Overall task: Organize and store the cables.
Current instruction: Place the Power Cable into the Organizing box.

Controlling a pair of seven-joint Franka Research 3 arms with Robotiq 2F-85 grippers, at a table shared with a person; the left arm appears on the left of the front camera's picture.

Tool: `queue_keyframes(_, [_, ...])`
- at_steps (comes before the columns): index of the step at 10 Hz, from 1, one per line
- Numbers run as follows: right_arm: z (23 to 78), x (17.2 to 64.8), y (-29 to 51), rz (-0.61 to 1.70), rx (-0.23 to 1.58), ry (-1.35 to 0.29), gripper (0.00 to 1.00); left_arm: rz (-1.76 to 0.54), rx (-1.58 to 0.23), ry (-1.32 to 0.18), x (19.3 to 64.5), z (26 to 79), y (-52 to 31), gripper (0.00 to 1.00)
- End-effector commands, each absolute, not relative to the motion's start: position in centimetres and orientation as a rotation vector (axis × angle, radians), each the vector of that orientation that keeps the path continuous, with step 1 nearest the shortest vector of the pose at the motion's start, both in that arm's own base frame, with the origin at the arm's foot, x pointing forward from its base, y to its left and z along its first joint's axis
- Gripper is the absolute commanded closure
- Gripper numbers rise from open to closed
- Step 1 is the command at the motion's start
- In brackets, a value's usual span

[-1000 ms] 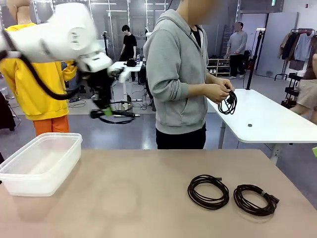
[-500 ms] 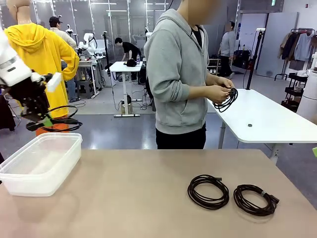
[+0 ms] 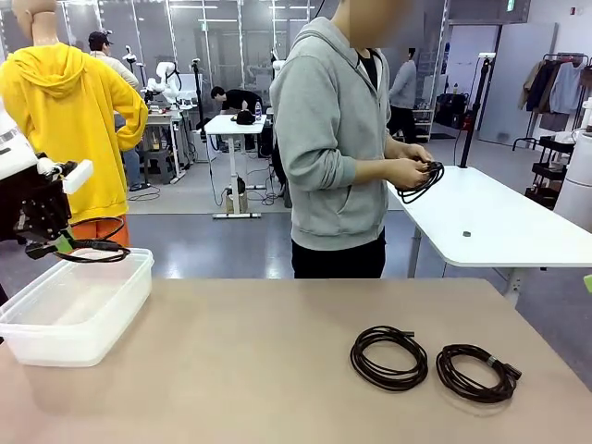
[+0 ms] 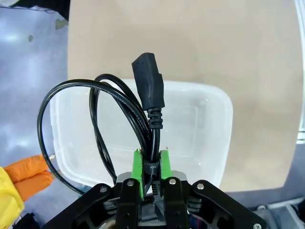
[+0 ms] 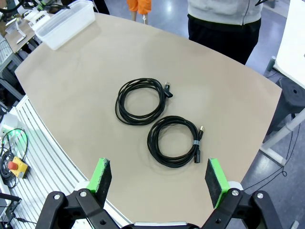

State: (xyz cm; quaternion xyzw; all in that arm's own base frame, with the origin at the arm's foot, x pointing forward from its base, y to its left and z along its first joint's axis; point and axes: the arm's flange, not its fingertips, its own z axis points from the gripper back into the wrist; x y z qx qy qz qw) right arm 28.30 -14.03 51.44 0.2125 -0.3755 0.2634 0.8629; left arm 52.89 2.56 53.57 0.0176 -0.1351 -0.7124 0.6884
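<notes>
My left gripper (image 3: 57, 244) hangs just above the far left corner of the clear plastic bin (image 3: 28, 344), shut on a black cable (image 3: 95, 251). In the left wrist view the green pads (image 4: 137, 166) pinch the bound part of that cable (image 4: 149, 93), whose plug end sticks up over the bin (image 4: 200, 119). Two coiled cables (image 3: 388, 358) (image 3: 476, 372) lie on the table at the right. My right gripper (image 5: 157, 175) is open, raised on the near side of those two coils (image 5: 140, 100) (image 5: 174, 140). The person's hands hold another cable (image 3: 421, 181).
The person in a grey hoodie (image 3: 328, 139) stands at the far edge of the tan table (image 3: 250, 370). A white table (image 3: 490, 222) stands behind on the right. The bin (image 5: 64, 24) sits at the table's left end.
My left arm has swung left and down with the cable, from the left centre to just over the bin. The person keeps handling a cable; the two coils lie still.
</notes>
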Motion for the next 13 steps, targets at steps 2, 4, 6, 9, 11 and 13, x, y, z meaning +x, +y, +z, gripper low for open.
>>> queue_keyframes(2, [51.5, 28.2, -14.2, 0.568, 0.45, -0.796, 0.0, -1.601, -0.054, -0.191, 55.6, 51.9, 4.4, 0.83])
queue_keyframes(4, [51.5, 28.2, -14.2, 0.568, 0.45, -0.796, 0.0, -1.591, -0.114, -0.166, 56.7, 49.3, 4.4, 0.83])
queue_keyframes(6, [51.5, 28.2, -14.2, 0.568, 0.45, -0.796, 0.0, -1.59, -0.164, -0.129, 57.4, 46.8, 4.0, 0.83])
queue_keyframes(9, [51.5, 28.2, -14.2, 0.568, 0.45, -0.796, 0.0, -1.587, -0.16, -0.083, 57.4, 46.3, 3.2, 0.69])
queue_keyframes(11, [51.5, 28.2, -14.2, 0.568, 0.45, -0.796, 0.0, -1.591, -0.143, -0.092, 57.4, 46.8, 2.7, 0.51])
queue_keyframes(13, [51.5, 28.2, -14.2, 0.568, 0.45, -0.796, 0.0, -1.589, -0.13, -0.094, 57.0, 47.2, 2.6, 0.33])
